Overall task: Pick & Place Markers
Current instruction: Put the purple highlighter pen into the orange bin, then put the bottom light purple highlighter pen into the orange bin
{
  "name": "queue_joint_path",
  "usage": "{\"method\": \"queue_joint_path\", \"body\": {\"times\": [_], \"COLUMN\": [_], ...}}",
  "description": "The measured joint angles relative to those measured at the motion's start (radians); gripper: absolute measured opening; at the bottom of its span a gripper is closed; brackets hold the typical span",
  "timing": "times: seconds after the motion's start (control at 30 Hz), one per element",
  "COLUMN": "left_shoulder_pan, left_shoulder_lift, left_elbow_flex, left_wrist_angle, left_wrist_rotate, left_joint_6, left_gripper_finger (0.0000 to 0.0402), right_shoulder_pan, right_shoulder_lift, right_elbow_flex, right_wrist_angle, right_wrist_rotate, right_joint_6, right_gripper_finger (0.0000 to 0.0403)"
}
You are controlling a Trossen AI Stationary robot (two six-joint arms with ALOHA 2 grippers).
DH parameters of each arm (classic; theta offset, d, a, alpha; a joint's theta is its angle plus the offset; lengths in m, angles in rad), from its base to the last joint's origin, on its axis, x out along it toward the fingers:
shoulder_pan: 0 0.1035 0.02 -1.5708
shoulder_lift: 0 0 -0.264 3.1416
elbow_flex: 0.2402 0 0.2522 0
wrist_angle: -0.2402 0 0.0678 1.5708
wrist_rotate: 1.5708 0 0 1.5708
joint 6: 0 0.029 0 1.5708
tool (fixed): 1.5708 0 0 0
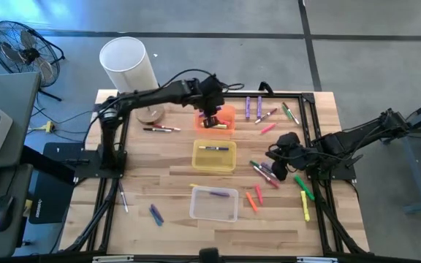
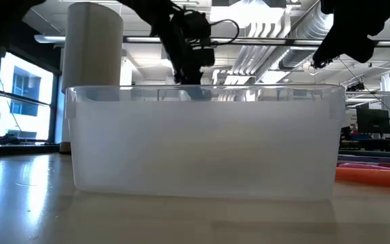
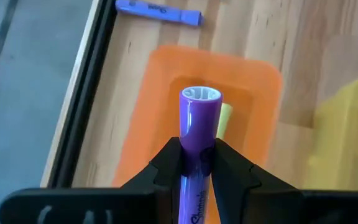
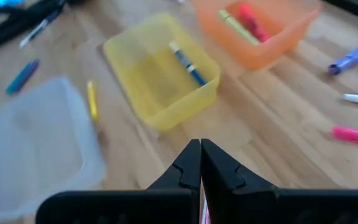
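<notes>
White cylinder [image 1: 128,61] stands at far left of the bench [image 1: 159,183], couple of thin pens [image 1: 161,128] lying just near of it, one blue marker [image 1: 156,213] near-left. Left end effector [image 1: 212,119] is over the orange bin [image 1: 224,121] at far centre, fingers [image 3: 166,163] clamped on a purple marker [image 3: 199,134], marker pointing down into the bin; bin already has a yellow-green and a pink marker in it per right wrist view. Yellow bin [image 1: 214,156] just near of the orange one, one blue marker inside. Clear bin [image 1: 214,204] nearest, a purple marker inside. Right end effector [image 1: 283,165] hangs right of the yellow bin over the loose markers [image 1: 263,172], fingers fully closed, nothing gripped. More markers scattered right: purple, pink, green at far right, orange, red, green, yellow at near right.
</notes>
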Motion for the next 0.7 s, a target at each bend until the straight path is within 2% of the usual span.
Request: {"method": "queue_joint_path", "body": {"times": [0.2, 0.47, 0.6, 0.7], "left_shoulder_pan": [0.023, 0.022, 0.022, 0.022], "left_shoulder_lift": [0.111, 0.118, 0.118, 0.119], "left_elbow_flex": [0.064, 0.072, 0.073, 0.131], "left_wrist_angle": [0.0, 0.013, 0.007, -0.085], "left_wrist_rotate": [0.034, 0.023, 0.021, 0.013], "left_joint_6": [0.048, 0.049, 0.078, 0.053], "left_gripper_finger": [0.0057, 0.0141, 0.015, 0.0151], "right_shoulder_pan": [0.0, 0.0, 0.0, 0.0], "right_shoulder_lift": [0.0, 0.0, 0.002, 0.002], "right_elbow_flex": [0.0, 0.0, 0.0, 0.0], "right_wrist_angle": [-0.002, 0.0, 0.0, -0.001], "right_wrist_rotate": [0.079, 0.124, 0.125, 0.124], "right_joint_6": [0.093, 0.139, 0.138, 0.134], "right_gripper_finger": [0.0, 0.0, 0.0, 0.0]}}
